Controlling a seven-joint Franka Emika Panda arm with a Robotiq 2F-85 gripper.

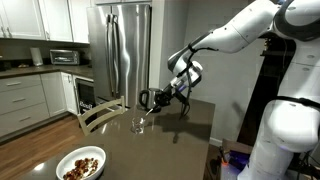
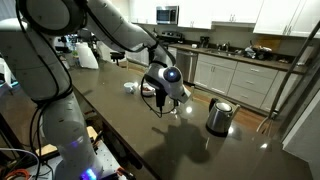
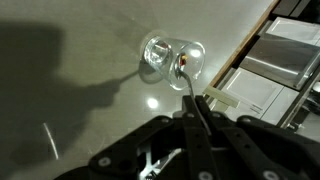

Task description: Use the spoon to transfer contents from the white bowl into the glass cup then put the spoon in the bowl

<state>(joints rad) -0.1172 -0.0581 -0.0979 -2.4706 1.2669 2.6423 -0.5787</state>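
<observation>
Gripper holding spoon w/ tip above glass cup.

Wrist view: jaws are sitting almost closed on the thin handle, nothing else gripped. Spoon is running up toward 12 o'clock, its tip held above the cup's rim w/ a small bit of food on it. Cup is standing on the dark table, at 12 o'clock from the gripper. In an exterior view the white bowl is sitting well apart from the cup, approx 7 o'clock from it near the table's front edge, holding brown pieces. In an exterior view a steel kettle is standing at 4 o'clock from the gripper; the cup is too blurred to place there.
</observation>
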